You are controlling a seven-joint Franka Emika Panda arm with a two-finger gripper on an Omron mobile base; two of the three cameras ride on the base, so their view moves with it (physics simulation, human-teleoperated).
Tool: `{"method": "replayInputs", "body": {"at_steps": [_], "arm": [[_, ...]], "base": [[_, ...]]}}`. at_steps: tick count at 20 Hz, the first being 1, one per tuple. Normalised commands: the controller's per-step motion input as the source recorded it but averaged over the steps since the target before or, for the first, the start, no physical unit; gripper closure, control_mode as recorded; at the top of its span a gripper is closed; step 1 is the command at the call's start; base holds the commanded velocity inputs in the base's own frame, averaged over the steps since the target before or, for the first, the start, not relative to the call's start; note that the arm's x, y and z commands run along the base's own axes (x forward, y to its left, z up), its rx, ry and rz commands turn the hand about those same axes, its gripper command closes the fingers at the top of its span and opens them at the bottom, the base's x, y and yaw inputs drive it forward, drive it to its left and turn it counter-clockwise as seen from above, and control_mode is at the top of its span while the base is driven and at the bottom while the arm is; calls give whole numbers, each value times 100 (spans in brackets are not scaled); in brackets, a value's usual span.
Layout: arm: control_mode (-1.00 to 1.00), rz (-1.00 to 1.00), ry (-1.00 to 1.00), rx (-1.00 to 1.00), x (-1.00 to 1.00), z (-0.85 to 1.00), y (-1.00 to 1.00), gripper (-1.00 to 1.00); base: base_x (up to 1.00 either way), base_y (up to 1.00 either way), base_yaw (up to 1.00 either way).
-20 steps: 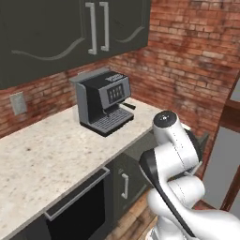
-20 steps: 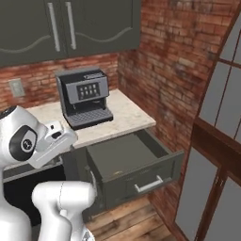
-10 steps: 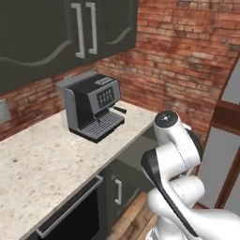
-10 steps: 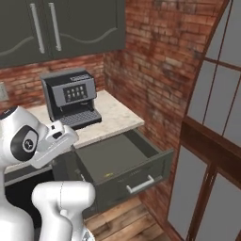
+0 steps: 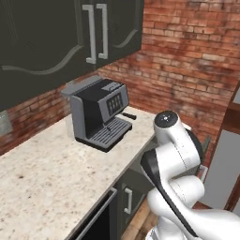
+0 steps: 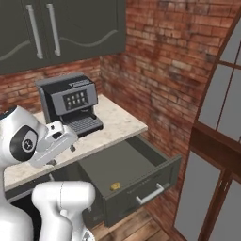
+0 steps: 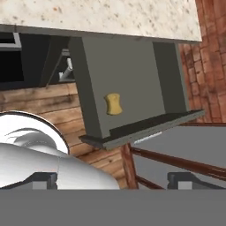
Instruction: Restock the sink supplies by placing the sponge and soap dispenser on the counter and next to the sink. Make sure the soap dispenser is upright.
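- Brick-walled kitchen corner, coffee machine [image 6: 69, 104] on the table [image 6: 115, 123].
- Drawer [image 6: 129, 176] pulled out, exposing sponge [image 6: 114, 187] lying loose inside for picking.
- Fingers [image 7: 112, 180] spread wide, empty, well apart from sponge.

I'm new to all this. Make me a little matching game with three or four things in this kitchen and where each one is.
Things:
1. sponge
2. coffee machine
3. drawer
4. wall cabinets

Places or states:
A. on the counter, by the brick wall
B. pulled open under the counter
C. lying inside the drawer
D. hanging above the coffee machine, doors shut

Pairs: 1-C, 2-A, 3-B, 4-D
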Motion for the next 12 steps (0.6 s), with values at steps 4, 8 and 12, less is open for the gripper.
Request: {"method": "replayInputs", "body": {"at_steps": [4, 8, 12], "arm": [[100, 0, 0, 0, 0, 0, 0, -100], [-100, 0, 0, 16, 2, -24, -57, -100], [-100, 0, 0, 21, 24, -55, -84, -100]], "base": [[18, -14, -6], [0, 0, 0], [0, 0, 0]]}}
